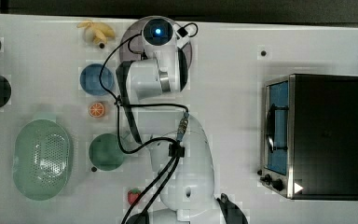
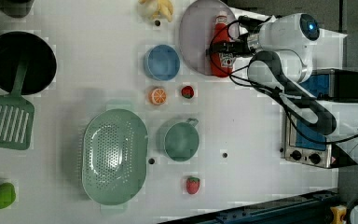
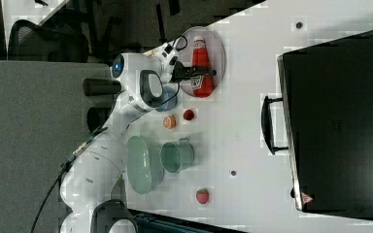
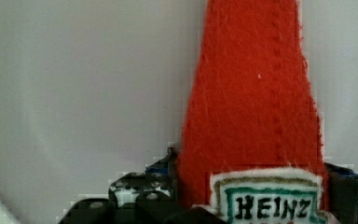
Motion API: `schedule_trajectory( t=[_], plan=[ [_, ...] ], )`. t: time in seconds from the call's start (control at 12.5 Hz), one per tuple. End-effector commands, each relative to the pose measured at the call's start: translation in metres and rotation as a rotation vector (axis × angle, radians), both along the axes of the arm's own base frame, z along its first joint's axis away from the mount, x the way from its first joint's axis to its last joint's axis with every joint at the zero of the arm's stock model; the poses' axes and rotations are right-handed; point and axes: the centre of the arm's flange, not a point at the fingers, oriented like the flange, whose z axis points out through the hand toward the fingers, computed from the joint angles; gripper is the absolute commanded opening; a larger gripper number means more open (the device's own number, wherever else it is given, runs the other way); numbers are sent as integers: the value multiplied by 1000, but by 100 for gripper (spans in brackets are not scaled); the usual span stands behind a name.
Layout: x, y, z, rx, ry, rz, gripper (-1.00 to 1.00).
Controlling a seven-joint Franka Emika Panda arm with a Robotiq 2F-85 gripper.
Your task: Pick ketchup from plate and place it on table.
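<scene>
The ketchup point(image 2: 222, 46) lies flat on the plate point(image 2: 193, 32), up at about one o'clock in the left view, its cap pointing away from the blue bowl point(image 2: 162, 62) sitting just off the plate's rim at seven o'clock. The gripper point(image 2: 225, 47) is down over the bottle's label, one finger point(image 4: 156, 179) on each side of the red body, pressed close against it. Whether they truly pinch it I cannot tell. The white table point(image 2: 98, 70) spreads all around
</scene>
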Motion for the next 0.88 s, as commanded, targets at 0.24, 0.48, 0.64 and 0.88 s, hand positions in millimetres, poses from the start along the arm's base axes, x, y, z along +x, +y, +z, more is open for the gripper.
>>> schedule_trajectory(
  t=[0.24,0.48,0.64,0.88],
  plan=[
    [20,2,30,5,-84,33,18],
    [28,1,54,11,-122,24,18],
    [37,-5,99,26,-160,-4,18],
    [29,-18,173,70,-121,-74,18]
  ],
)
